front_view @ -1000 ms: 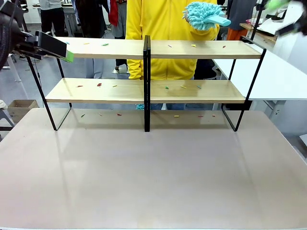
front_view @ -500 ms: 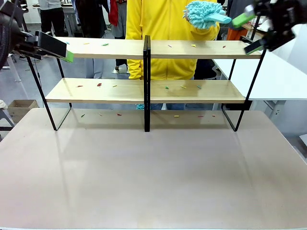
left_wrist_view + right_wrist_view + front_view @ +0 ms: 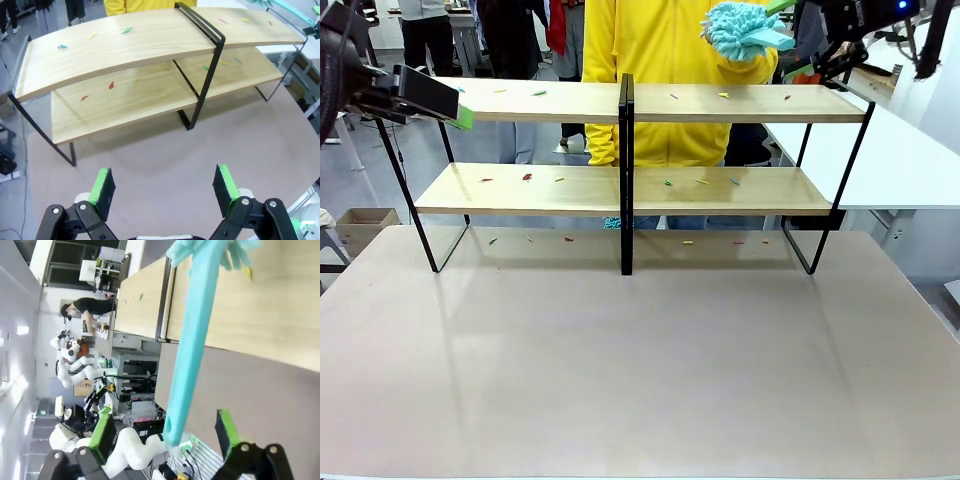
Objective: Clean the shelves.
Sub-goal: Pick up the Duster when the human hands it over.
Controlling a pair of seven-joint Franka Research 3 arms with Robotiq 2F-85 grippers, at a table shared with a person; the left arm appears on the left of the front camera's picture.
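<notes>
Teal duster (image 3: 738,30) above wooden shelves (image 3: 750,104), left gripper (image 3: 164,175) spread wide, right gripper (image 3: 165,421) spread either side of duster handle

The worktop (image 3: 640,360) before the shelves (image 3: 740,103) lies free. Between the two boards (image 3: 550,188) there is room, cut by the black middle posts (image 3: 627,170). The turquoise duster handle (image 3: 192,340) stands between my right fingers (image 3: 102,432).

Beige tabletop (image 3: 640,380), lower frame; white table (image 3: 910,160), right side; grey floor (image 3: 350,175) and cardboard box (image 3: 360,222), left edge.
</notes>
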